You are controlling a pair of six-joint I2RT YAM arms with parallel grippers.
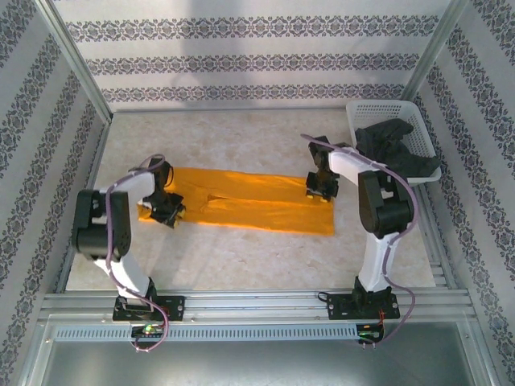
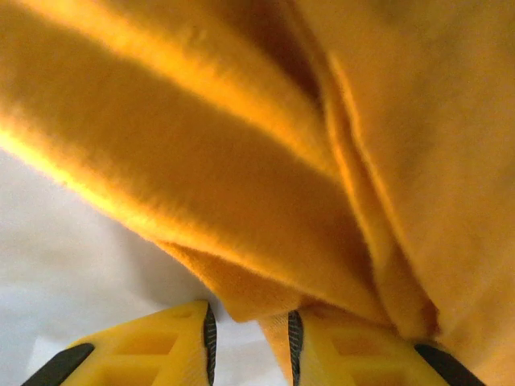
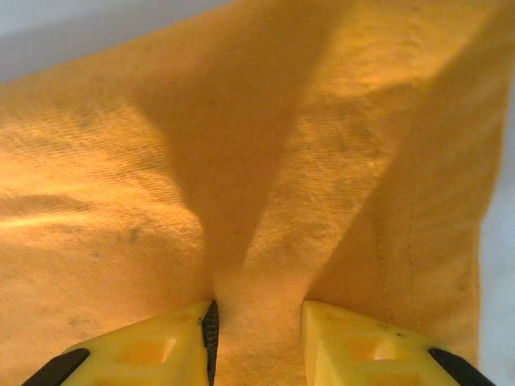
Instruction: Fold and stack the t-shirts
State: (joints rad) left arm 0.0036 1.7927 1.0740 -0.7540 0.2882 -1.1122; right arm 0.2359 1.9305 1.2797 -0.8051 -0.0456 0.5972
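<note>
The orange shirt (image 1: 249, 205) lies across the middle of the counter (image 1: 241, 145) as a long folded band running from 9 o'clock to 3 o'clock. My left jaws sit at its 9 o'clock end, set narrow, with a thick fold of the cloth loose by the yellow fingers (image 2: 161, 350). Pale counter shows beneath that fold in my wrist view. My right jaws are at the band's 3 o'clock end, on its far corner. They are also narrow and stand apart over the cloth, which lies flat beneath the gap. The dark shirt (image 1: 394, 145) is bunched in the white basket (image 1: 382, 108) at the counter's 2 o'clock corner, well apart from the orange one
</note>
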